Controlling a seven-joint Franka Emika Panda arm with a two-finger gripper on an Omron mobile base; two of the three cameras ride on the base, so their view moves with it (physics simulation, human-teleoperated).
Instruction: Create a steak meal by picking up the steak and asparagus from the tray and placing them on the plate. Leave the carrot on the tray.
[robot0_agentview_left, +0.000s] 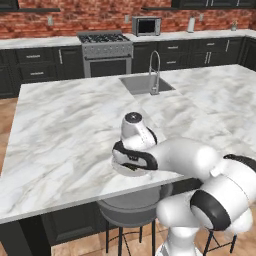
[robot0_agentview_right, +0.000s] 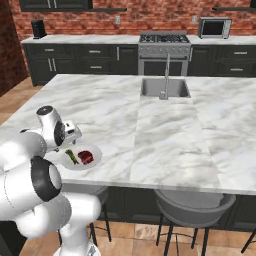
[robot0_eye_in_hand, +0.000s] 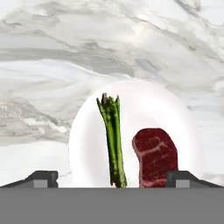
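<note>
Claw (robot0_eye_in_hand: 112, 179) tips sit at the bottom of the hand view, spread wide apart and released, with nothing between them. One dark fingertip (robot0_eye_in_hand: 42, 178) is at the lower left of the frame and the other at the lower right.

Just beyond the tips lies the plate (robot0_eye_in_hand: 175, 109), a round white disc resting on the marble table (robot0_eye_in_hand: 52, 52). On it, the asparagus (robot0_eye_in_hand: 113, 140) runs as a green bundle from the bottom centre of the frame up toward the middle, its tips pointing to the top. Just beside it, to the right in the frame, lies the steak (robot0_eye_in_hand: 155, 155), a dark red slab with pale marbling. The two sit close together; whether they touch cannot be told.

In the right base view, the plate (robot0_agentview_right: 92, 161) sits at the lower left of the frame, near the table's front edge, with the steak (robot0_agentview_right: 85, 157) and the asparagus (robot0_agentview_right: 71, 156) on it. The white arm's hand hangs just above and left of the plate.

In the left base view, the arm curls over the plate (robot0_agentview_left: 125, 171) at the lower centre, hiding most of it.

Farther off, a sink (robot0_agentview_right: 165, 88) with a tall faucet is set into the table. Beyond it, at the top of the frame, stand a stove (robot0_agentview_right: 164, 44), a microwave (robot0_agentview_right: 214, 27), dark cabinets and a red brick wall.
</note>
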